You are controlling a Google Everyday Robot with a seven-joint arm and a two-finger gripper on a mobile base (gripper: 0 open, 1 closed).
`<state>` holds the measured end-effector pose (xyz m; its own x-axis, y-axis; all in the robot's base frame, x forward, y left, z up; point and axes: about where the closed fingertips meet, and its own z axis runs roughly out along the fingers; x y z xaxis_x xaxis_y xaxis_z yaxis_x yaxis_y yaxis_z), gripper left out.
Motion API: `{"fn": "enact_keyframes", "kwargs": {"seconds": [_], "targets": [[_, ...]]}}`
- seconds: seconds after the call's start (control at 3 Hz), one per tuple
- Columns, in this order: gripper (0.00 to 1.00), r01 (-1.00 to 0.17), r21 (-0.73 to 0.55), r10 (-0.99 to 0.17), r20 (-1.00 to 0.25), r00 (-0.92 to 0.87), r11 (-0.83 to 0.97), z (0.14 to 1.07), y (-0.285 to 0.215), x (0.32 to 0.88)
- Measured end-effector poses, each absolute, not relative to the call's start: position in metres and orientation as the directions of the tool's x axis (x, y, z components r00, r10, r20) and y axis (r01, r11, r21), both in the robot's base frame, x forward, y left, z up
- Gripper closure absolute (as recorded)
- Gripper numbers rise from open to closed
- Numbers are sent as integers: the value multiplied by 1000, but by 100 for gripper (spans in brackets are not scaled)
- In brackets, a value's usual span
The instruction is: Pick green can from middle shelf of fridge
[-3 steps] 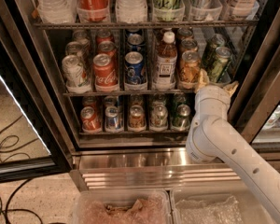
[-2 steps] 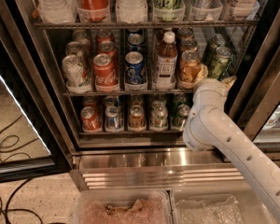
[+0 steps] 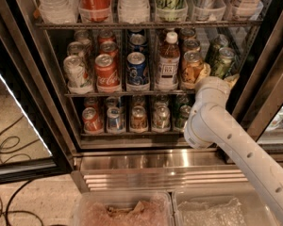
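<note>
- Step in hand: approach / pre-grasp. Pick not yet made; nothing was held.
- Fridge (image 3: 146, 163): tall glass-door display cooler w/ black frame, wire shelves and ribbed stainless base; door stood open.
- Middle shelf (image 3: 132, 93): thin dark wire rack carrying clear plastic lane trays of cans.
- Target, green can (image 3: 223, 62): std drink can, dark olive-green body, pale markings, silver top. It stood upright at the front of the far-right lane.
- A second alike olive-green can (image 3: 216, 45) stood directly behind it in the same lane.
- Gripper (image 3: 219, 77): two-finger parallel-jaw unit on the white jointed arm (image 3: 236, 140), which rose from lower right. It sat at the shelf's front edge, right end, mostly hidden behind the rounded white wrist.
- Jaw state: spread apart. One pale tip showed on each side of the wrist, and no item was clamped between them.
- Target vs. jaws: the can's lower part sat between the open jaws, approx. centred. No contact was evident.
- The left tip lay just beside the amber-orange can (image 3: 192, 69) in the adjacent lane; touching or not could not be told.
- Next move, est.: close the jaws on the can.
- Caution: keep clear of the amber-orange can.
</note>
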<state>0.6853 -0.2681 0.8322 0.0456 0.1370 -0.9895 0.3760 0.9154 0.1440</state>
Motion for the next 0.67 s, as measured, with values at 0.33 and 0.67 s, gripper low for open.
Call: {"fn": "enact_keyframes", "kwargs": {"seconds": [0.33, 0.67], "targets": [[18, 376, 144, 137, -990, 46, 915, 832, -270, 685], [37, 376, 144, 137, -990, 46, 915, 832, -270, 685]]}}
